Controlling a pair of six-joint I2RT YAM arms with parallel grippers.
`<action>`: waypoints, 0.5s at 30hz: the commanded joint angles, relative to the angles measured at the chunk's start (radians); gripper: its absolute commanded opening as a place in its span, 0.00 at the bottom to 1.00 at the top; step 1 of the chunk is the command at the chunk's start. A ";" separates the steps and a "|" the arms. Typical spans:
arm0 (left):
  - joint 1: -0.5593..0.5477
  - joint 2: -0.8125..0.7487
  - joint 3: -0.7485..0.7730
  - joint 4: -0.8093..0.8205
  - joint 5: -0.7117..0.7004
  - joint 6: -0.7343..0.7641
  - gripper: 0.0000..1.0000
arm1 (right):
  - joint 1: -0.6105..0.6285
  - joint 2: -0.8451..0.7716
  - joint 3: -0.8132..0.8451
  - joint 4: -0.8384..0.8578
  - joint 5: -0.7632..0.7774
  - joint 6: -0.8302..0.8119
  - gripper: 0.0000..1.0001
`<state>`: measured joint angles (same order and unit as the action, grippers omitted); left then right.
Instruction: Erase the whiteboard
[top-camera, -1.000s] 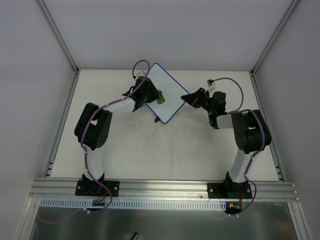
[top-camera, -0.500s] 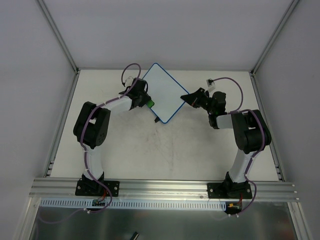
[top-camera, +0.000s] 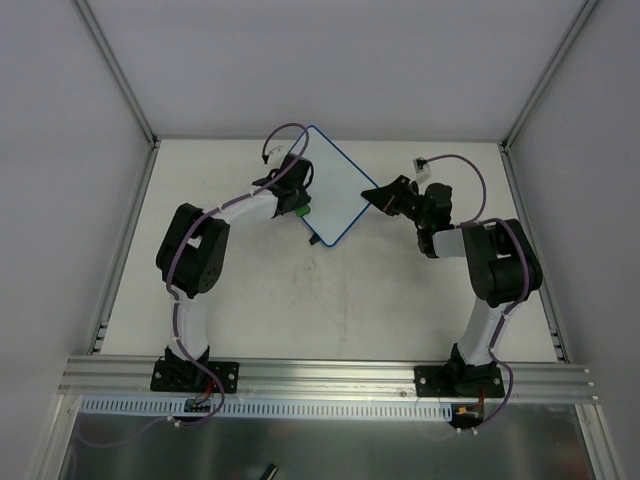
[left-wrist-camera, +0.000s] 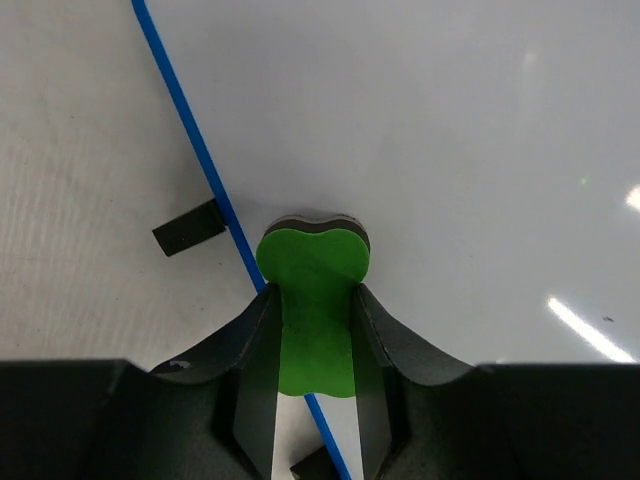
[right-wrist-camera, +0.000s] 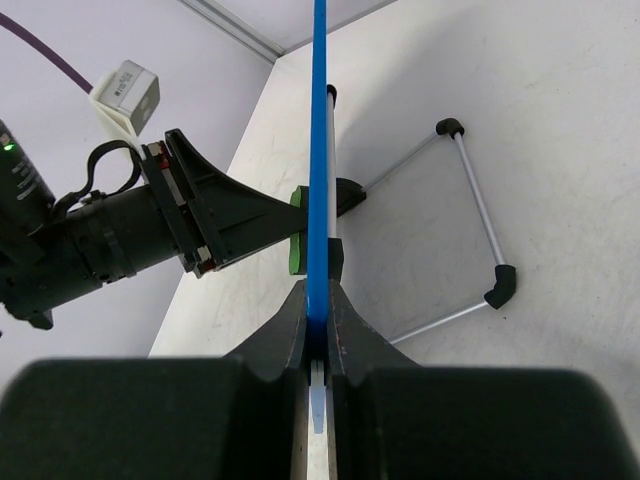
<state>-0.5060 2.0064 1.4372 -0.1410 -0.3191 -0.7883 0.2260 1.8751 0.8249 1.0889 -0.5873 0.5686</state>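
Note:
The whiteboard (top-camera: 335, 180), white with a thin blue rim, lies turned like a diamond at the back of the table. My right gripper (top-camera: 372, 196) is shut on its right edge; in the right wrist view the rim (right-wrist-camera: 319, 150) runs edge-on out of my right gripper (right-wrist-camera: 318, 292). My left gripper (top-camera: 297, 203) is shut on a green eraser (top-camera: 301, 210) at the board's lower left edge. Seen from the left wrist, the eraser (left-wrist-camera: 312, 280) sits pinched in my left gripper (left-wrist-camera: 313, 295), its head pressed against the white surface (left-wrist-camera: 450, 140) right beside the blue rim (left-wrist-camera: 190, 135).
A black tab (left-wrist-camera: 187, 227) sticks out from the rim onto the table. A thin metal wire frame (right-wrist-camera: 478, 215) with black corner caps is the stand behind the board. Metal rails edge the table left (top-camera: 125, 250) and right (top-camera: 530, 250).
My left gripper has slid the eraser from the board's middle down and left to its lower left edge. The right arm and the board have not moved.

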 joint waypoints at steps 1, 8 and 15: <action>-0.089 0.055 0.069 -0.042 -0.017 0.130 0.00 | 0.024 -0.005 0.019 0.071 -0.075 0.019 0.00; -0.094 0.080 0.109 0.053 0.064 0.188 0.00 | 0.024 -0.005 0.020 0.071 -0.077 0.017 0.00; -0.091 0.068 0.077 0.265 0.276 0.345 0.00 | 0.024 -0.002 0.022 0.071 -0.078 0.019 0.00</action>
<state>-0.5678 2.0331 1.5169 -0.0990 -0.2970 -0.5205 0.2226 1.8763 0.8249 1.0889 -0.5800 0.5694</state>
